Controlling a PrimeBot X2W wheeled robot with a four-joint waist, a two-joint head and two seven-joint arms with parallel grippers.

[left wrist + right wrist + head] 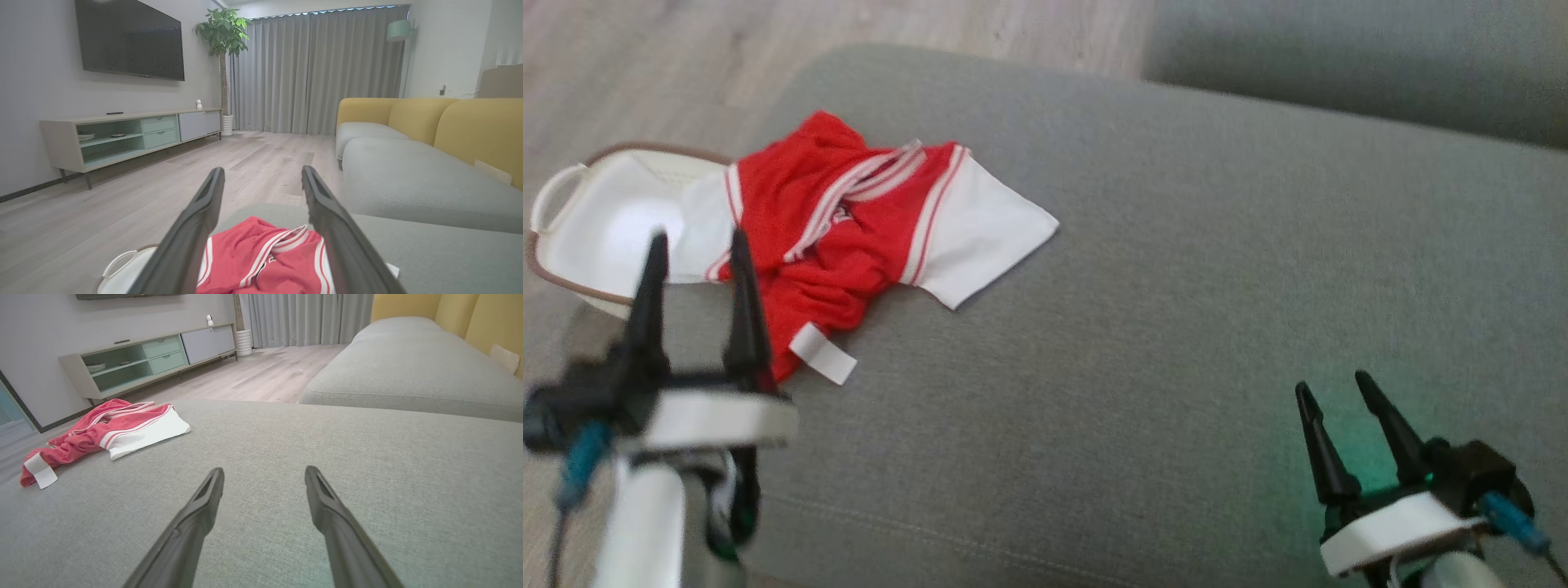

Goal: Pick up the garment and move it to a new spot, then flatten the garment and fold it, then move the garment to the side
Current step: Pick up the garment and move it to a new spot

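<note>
Here the garment (849, 237), red with white panels and stripes, lies crumpled at the left end of the grey cushion (1176, 245). Its left edge reaches a white basket (596, 212) beside the cushion, and a white tag (823, 353) sticks out on the near side. The left gripper (698, 237) hovers by the garment's left side, fingers spread and empty. The right gripper (1333, 382) hangs over bare cushion well apart to the right, also spread and empty.
</note>
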